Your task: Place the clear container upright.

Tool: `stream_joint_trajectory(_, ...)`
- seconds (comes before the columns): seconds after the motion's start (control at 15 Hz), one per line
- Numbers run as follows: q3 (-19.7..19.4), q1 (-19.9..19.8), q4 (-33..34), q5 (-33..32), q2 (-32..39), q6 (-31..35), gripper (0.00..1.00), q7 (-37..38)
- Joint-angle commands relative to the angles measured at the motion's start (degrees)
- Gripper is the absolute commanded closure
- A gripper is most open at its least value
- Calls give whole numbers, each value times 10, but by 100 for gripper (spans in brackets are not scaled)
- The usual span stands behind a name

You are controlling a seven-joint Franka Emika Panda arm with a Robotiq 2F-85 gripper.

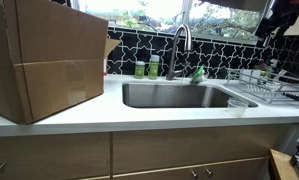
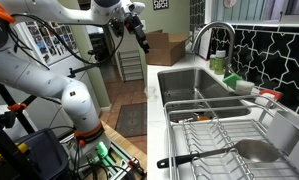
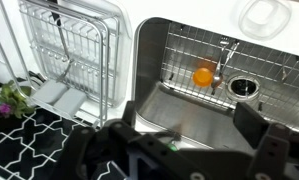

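Down in the steel sink basin (image 3: pixel 154 60), at the middle right of the wrist view, a wire grid (image 3: pixel 189 50) covers the floor. A small round orange thing (image 3: pixel 203 75) lies on it, just left of the drain (image 3: pixel 244 87); a spoon and a fork also lie near the drain. The clear container (image 3: pixel 261 15) sits outside the sink on the white countertop (image 3: pixel 189 10), at the upper right corner of that frame. It shows as concentric rounded rings, so one end faces up, but whether mouth or base I cannot tell. In an exterior view the container (image 1: pixel 237 108) stands on the counter's front strip at the sink's lower right corner, close to the counter edge, with open counter to its left.

The wire dish rack (image 3: pixel 69 55) fills the upper left of the wrist view with thin metal bars. In an exterior view the rack (image 2: pixel 219 130) holds a dark-handled utensil (image 2: pixel 189 157).

The gripper (image 3: pixel 184 150) spans the bottom of the wrist view, dark and blurred. Its fingers (image 3: pixel 274 150) are spread wide with nothing between them. In an exterior view the gripper (image 2: pixel 139 28) hangs high in the upper middle, well apart from the sink.

A large cardboard box (image 1: pixel 44 60) takes the left of the counter. Two green bottles (image 1: pixel 147 68) stand behind the basin beside the curved metal faucet (image 1: pixel 179 45), against black tile with white lines.
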Motion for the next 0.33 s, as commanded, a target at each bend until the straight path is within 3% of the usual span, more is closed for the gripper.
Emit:
stream_joint_trajectory(0.0, -1, 7, 2, -9, 2, -8, 0, 29)
stream_joint_trajectory(0.27, 10, 4, 2, -15, 6, -10, 0, 65)
